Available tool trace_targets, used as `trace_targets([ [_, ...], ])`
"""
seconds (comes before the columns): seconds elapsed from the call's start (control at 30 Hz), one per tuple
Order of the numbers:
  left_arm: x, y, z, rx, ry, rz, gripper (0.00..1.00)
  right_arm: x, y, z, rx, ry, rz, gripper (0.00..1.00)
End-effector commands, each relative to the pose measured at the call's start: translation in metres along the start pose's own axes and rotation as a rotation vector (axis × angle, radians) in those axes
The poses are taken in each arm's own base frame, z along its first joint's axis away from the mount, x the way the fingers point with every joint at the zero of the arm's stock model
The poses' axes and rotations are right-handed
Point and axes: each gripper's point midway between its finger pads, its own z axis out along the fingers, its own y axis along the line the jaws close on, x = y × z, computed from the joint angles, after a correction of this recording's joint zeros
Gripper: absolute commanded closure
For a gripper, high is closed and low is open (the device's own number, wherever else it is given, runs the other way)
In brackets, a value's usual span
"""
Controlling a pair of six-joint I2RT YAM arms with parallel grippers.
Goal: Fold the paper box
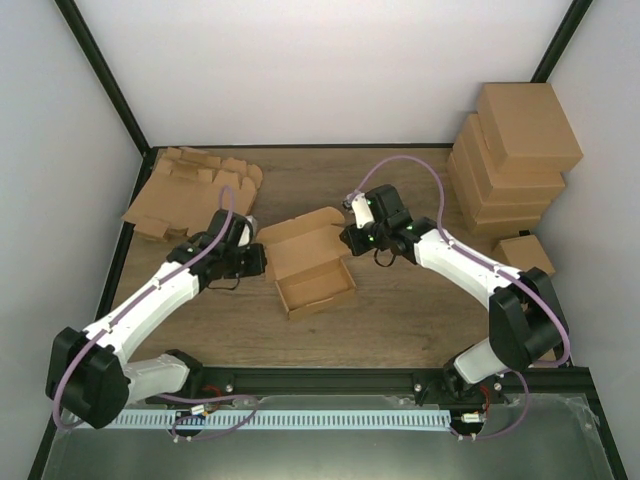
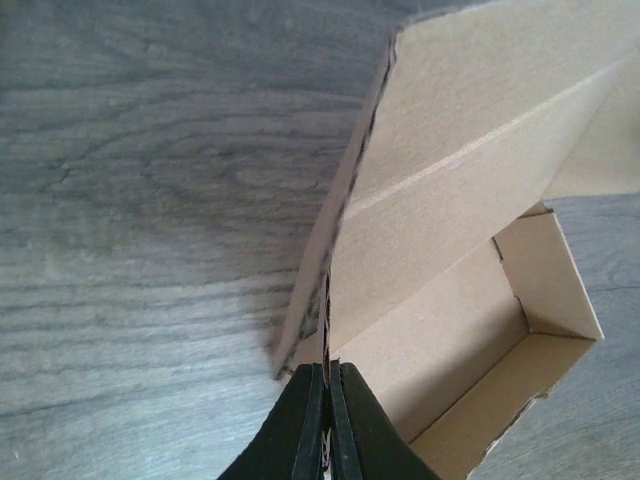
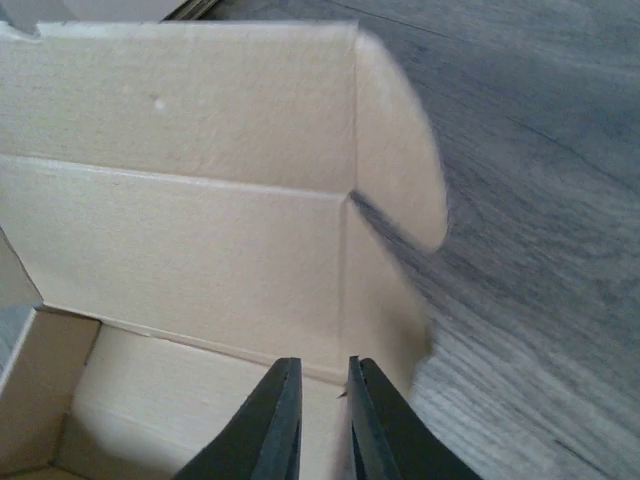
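The left gripper (image 2: 327,372) is pressed together on the upright cardboard edge of the paper box (image 1: 312,280), a pinch that only the left wrist view shows. From above, that gripper merely looks to touch the box's left side. In the right wrist view the right gripper (image 3: 322,368) has a narrow slit between its fingers at the fold where the lid meets its blurred side flap. I cannot tell whether it nips cardboard. The overhead view alone places the box mid-desk (image 1: 400,310), tray open, lid raised behind, between the two grippers. Farther back lie flat cardboard blanks (image 1: 190,190) at the left and a stack of folded boxes (image 1: 510,160) at the right.
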Motion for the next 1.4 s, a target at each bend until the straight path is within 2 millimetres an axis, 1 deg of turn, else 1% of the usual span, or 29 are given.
trace_targets([
  [0.0, -0.019, -0.012, -0.005, 0.012, -0.037, 0.040, 0.96, -0.022, -0.002, -0.009, 0.057, -0.053, 0.001, 0.83],
  [0.1, -0.021, -0.010, -0.005, -0.007, -0.031, 0.077, 0.96, -0.025, -0.008, -0.013, 0.068, -0.065, 0.009, 0.74],
  [0.17, -0.022, -0.011, -0.005, -0.010, -0.027, 0.097, 0.96, -0.027, -0.008, -0.016, 0.049, -0.074, 0.004, 0.65],
  [0.2, -0.021, -0.010, -0.004, -0.012, -0.024, 0.106, 0.96, -0.029, -0.008, -0.017, 0.044, -0.080, -0.001, 0.62],
  [0.37, -0.019, -0.009, 0.001, -0.019, 0.001, 0.140, 0.96, -0.033, -0.018, -0.015, 0.031, -0.079, -0.006, 0.58],
  [0.5, -0.017, -0.011, 0.004, -0.007, 0.014, 0.154, 0.96, -0.034, -0.018, -0.004, -0.028, -0.038, 0.003, 0.54],
  [0.6, -0.016, -0.011, 0.005, -0.006, 0.020, 0.159, 0.96, -0.032, -0.017, 0.005, -0.048, -0.010, 0.010, 0.54],
  [0.63, -0.016, -0.010, 0.005, -0.008, 0.020, 0.161, 0.96, -0.032, -0.018, 0.007, -0.048, -0.004, 0.013, 0.55],
  [0.73, -0.016, -0.008, 0.005, -0.015, 0.020, 0.162, 0.96, -0.030, -0.018, 0.010, -0.055, 0.017, 0.018, 0.62],
  [0.83, -0.016, -0.009, 0.005, -0.014, 0.017, 0.162, 0.96, -0.027, -0.018, 0.009, -0.054, 0.037, 0.020, 0.63],
  [0.9, -0.016, -0.008, 0.005, -0.017, 0.016, 0.162, 0.96, -0.024, -0.018, 0.007, -0.048, 0.049, 0.024, 0.65],
  [0.97, -0.016, -0.009, 0.005, -0.014, 0.016, 0.164, 0.96, -0.020, -0.018, 0.007, -0.045, 0.067, 0.029, 0.69],
  [1.1, -0.016, -0.012, 0.007, 0.003, 0.021, 0.163, 0.96, -0.011, -0.018, 0.008, -0.050, 0.097, 0.039, 0.81],
  [1.17, -0.017, -0.013, 0.007, 0.007, 0.020, 0.164, 0.96, -0.010, -0.018, 0.006, -0.050, 0.095, 0.044, 0.84],
  [1.2, -0.017, -0.013, 0.007, 0.008, 0.020, 0.164, 0.96, -0.011, -0.017, 0.006, -0.052, 0.093, 0.045, 0.89],
  [1.27, -0.018, -0.014, 0.007, 0.010, 0.018, 0.164, 0.96, -0.012, -0.015, 0.003, -0.056, 0.088, 0.047, 0.96],
  [1.3, -0.019, -0.014, 0.007, 0.011, 0.015, 0.161, 0.96, -0.012, -0.015, 0.003, -0.054, 0.088, 0.049, 0.99],
  [1.37, -0.022, -0.016, 0.007, 0.011, 0.007, 0.152, 0.96, -0.018, -0.014, 0.000, -0.033, 0.071, 0.053, 0.99],
])
